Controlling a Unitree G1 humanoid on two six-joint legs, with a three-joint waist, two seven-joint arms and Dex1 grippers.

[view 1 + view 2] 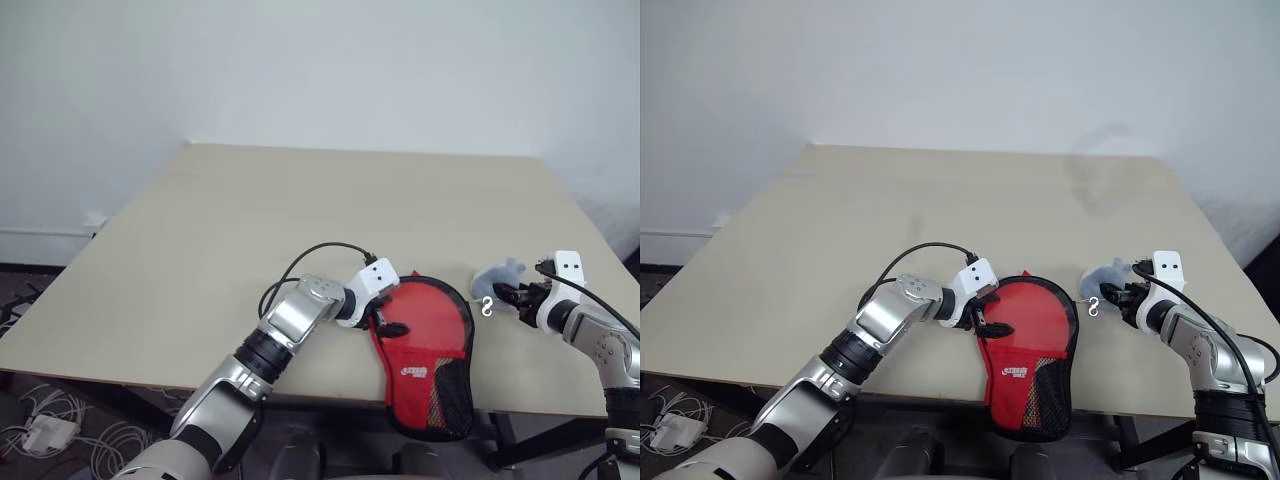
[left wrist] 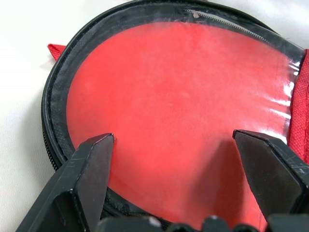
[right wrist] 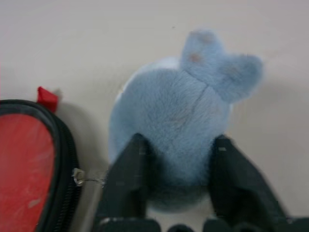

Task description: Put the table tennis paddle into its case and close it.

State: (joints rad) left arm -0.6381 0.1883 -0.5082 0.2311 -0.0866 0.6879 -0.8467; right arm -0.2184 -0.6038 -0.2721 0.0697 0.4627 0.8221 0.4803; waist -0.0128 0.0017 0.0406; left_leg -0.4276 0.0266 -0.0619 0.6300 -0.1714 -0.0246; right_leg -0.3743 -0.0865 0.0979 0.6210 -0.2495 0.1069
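The pale wooden table (image 1: 250, 220) takes up most of the room in front of the robot, and everything on it sits at the near edge. The case (image 1: 425, 350) lies flat there, its clear red side up and its narrow mesh end hanging out over the table's edge; a red disc fills the round part under the clear film — whether that is the table tennis paddle itself I cannot tell, though what looks like a wooden handle shows through the mesh.

The left gripper (image 2: 186, 159) hovers over the round part of the case, its two black fingers (image 2: 89, 169) spread wide with the red face showing between them — released, grasping nothing.

Just beside the case, past its edging and a small red tab (image 3: 47, 98), lies a pale blue furry lump (image 3: 178, 111) with two little ears. The right gripper (image 3: 181, 186) has one finger on each side of the lump's near end, touching the fur; whether it is pinching or only resting there I cannot tell.
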